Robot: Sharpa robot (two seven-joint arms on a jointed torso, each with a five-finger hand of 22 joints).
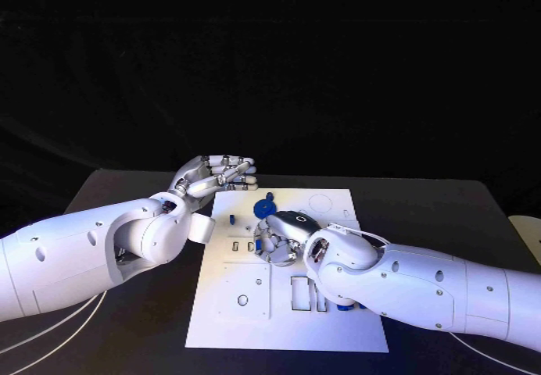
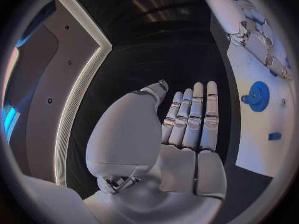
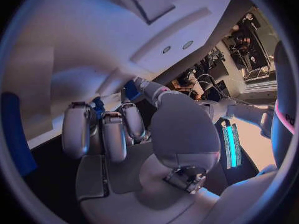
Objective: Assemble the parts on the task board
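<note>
the parts are small blue plastic pieces, by the look light, stiff and smooth, so likely to slip or tip if pinched off-centre; a fingertip pinch across the sides seems the sound hold. the round blue disc part [image 1: 265, 207] lies on the white task board [image 1: 338, 328] near its far edge, between the two hands, and a small blue block [image 2: 274, 136] lies on the board beside it. the right hand [image 1: 282, 234] hovers over the board's middle with its fingers [image 3: 113, 137] curled down; a blue piece [image 3: 130, 89] shows at the fingertips, but i cannot tell whether it is pinched or merely touched. the left hand [image 1: 216, 178] hovers over the black table [image 1: 124, 191] just off the board's far left corner, fingers [image 2: 193, 117] straight and side by side, holding nothing.
</note>
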